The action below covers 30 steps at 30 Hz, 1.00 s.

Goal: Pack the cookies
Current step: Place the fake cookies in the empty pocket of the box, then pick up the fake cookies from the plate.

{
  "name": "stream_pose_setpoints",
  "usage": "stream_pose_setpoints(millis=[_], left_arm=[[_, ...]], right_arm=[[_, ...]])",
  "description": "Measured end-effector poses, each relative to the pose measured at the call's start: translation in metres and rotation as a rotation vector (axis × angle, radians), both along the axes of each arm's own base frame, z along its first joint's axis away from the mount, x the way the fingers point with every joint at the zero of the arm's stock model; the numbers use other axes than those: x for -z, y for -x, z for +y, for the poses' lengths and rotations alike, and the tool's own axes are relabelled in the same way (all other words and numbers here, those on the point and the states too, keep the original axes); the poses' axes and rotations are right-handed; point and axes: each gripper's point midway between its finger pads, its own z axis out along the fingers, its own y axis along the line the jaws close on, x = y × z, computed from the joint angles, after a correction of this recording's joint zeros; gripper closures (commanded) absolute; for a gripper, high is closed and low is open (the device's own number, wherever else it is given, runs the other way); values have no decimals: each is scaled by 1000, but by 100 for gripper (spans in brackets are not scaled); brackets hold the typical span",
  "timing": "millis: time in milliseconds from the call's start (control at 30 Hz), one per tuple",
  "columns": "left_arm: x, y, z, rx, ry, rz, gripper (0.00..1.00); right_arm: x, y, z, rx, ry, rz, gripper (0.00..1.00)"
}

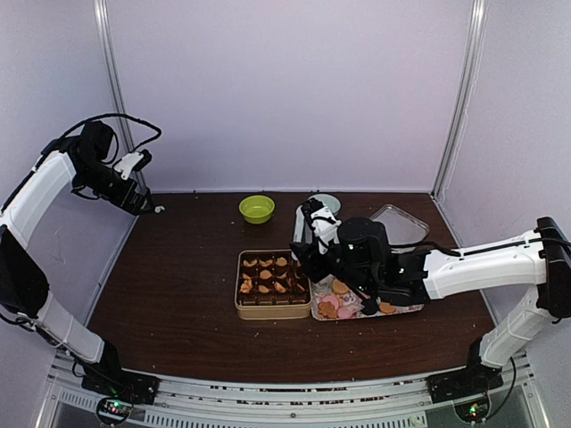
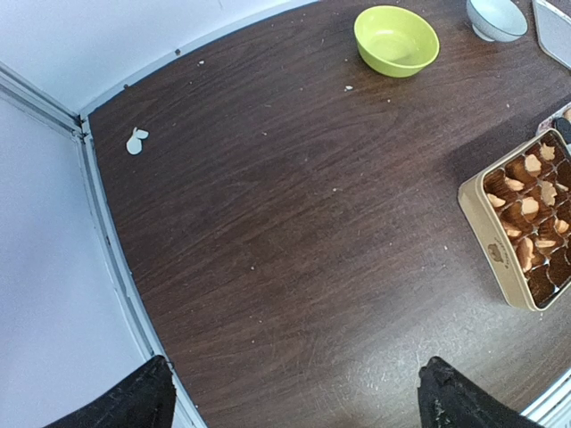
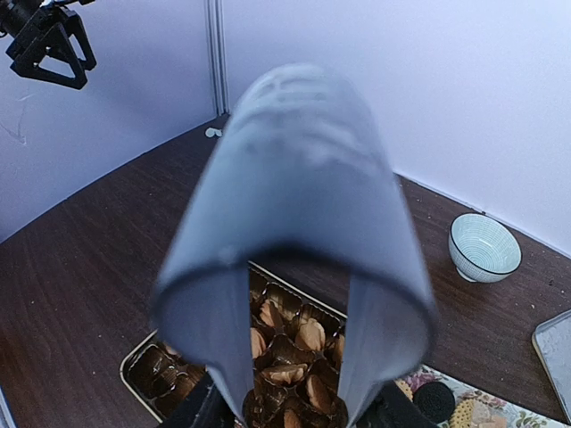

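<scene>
1. The right pincer (image 3: 294, 415) clamps a pair of pale blue tongs (image 3: 294, 178), its fingers pressing the two legs from outside; the tips point down over the tin, probably so that biscuits can be lifted without crushing
2. Whether anything sits between the tips cannot be told
3. The cookies (image 1: 340, 301) lie loose on a flowered tray (image 1: 409, 309) just beside the tan tin (image 1: 272, 311), where others rest in dark plastic compartments (image 3: 165, 370)
4. The left pincer (image 2: 294, 406) hangs wide open and empty, high over the far left corner of the table (image 2: 268, 250), apparently parked clear of the work
5. A small mark on the tin's side is too small to read; no other writing shows
</scene>
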Motion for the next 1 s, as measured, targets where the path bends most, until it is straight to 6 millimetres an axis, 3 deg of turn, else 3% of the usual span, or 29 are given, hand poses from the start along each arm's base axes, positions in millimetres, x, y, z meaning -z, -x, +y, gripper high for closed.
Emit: stream_pose_setpoints(millis=[333, 467, 733, 1000], left_arm=[[0, 1, -1, 5, 7, 4, 2], [1, 2, -2, 6, 8, 10, 2], [1, 4, -2, 7, 10, 15, 2], [1, 3, -1, 4, 5, 16, 2]], right_arm=[[-3, -2, -2, 16, -7, -7, 60], [-14, -4, -11, 37, -29, -23, 60], [-42, -18, -60, 159, -98, -79, 61], [-13, -43, -123, 341, -65, -75, 57]])
